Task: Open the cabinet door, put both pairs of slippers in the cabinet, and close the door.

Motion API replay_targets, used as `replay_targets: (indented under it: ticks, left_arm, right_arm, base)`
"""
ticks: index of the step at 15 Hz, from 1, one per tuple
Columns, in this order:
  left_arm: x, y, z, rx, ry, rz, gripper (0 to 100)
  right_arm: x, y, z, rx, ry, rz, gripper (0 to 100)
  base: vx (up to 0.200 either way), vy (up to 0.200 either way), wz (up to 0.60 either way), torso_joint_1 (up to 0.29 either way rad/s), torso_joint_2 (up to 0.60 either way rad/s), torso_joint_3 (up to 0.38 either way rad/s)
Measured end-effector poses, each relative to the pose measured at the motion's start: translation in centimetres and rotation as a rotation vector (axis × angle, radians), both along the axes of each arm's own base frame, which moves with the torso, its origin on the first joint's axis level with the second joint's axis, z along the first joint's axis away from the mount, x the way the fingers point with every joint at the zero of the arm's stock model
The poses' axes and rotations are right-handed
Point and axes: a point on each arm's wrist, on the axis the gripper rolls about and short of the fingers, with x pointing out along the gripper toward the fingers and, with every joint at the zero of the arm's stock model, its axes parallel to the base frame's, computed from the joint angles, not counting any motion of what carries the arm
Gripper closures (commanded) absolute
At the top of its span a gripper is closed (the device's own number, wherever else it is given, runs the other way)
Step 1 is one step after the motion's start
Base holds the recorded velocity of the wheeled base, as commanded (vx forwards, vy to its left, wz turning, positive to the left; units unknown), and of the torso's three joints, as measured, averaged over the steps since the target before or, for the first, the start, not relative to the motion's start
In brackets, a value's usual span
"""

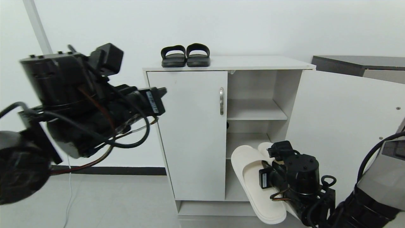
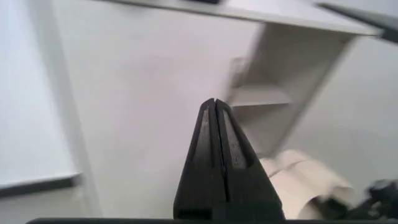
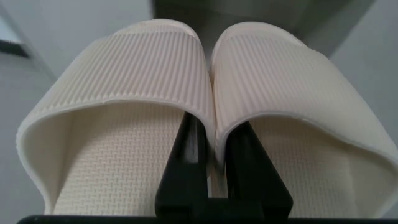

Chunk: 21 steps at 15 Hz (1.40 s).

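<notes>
We see the white slippers [image 1: 253,177] [image 3: 124,93] as a pair, side by side and touching, held off the floor at about 5 o'clock in the head view, toes tilted up toward the lower open compartment of the cabinet [image 1: 253,61]. The right gripper [image 1: 269,172] [image 3: 211,149] is clenched on them, one finger under each strap, pinching the two inner walls together. The black slippers [image 1: 185,56] sit at 12 o'clock, side by side on the cabinet top near its left end, openings facing us. The cabinet's right door [image 1: 341,126] is swung wide open toward 3 o'clock, and we see a shelf [image 1: 253,109] inside. The left door [image 1: 193,136] is closed, with its metal handle [image 1: 221,101] upright at the inner edge. The left gripper [image 1: 155,98] [image 2: 215,109] is at 9 o'clock of the cabinet, raised level with the upper part of the left door, fingers pressed together with nothing between them. A grey counter [image 1: 364,63] stands at 2 o'clock against the wall, behind the open door.
</notes>
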Motion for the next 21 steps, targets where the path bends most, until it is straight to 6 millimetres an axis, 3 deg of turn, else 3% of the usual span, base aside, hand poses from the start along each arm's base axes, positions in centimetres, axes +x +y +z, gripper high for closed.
replay_targets:
  ticks: [3, 9, 13, 17, 21]
  left_arm:
    - [-4.7, 4.1, -1.0, 0.047, 0.026, 0.191, 100]
    - [-15.0, 11.0, -3.9, 0.101, -0.002, 0.502, 100]
    - [-22.1, 12.5, -9.3, 0.138, 0.023, 0.623, 100]
    - [-25.5, 12.5, -16.0, 0.171, 0.043, 0.612, 100]
    - [-26.0, 12.1, -17.6, 0.211, -0.03, 0.431, 100]
  right_arm:
    - [1.9, -0.5, 0.0, 0.009, -0.007, -0.094, 100]
    - [2.3, -0.6, -0.2, 0.003, -0.008, -0.122, 100]
    - [2.1, -0.3, -0.2, 0.001, -0.009, -0.116, 100]
    - [1.7, 0.0, -0.4, -0.004, -0.002, -0.101, 100]
    - [0.8, -0.6, -0.8, -0.006, -0.002, -0.098, 100]
  base:
    - [0.0, 0.0, 0.0, 0.0, 0.0, 0.0]
    - [0.0, 0.0, 0.0, 0.0, 0.0, 0.0]
    - [0.0, 0.0, 0.0, 0.0, 0.0, 0.0]
    - [0.0, 0.0, 0.0, 0.0, 0.0, 0.0]
    - [0.0, 0.0, 0.0, 0.0, 0.0, 0.0]
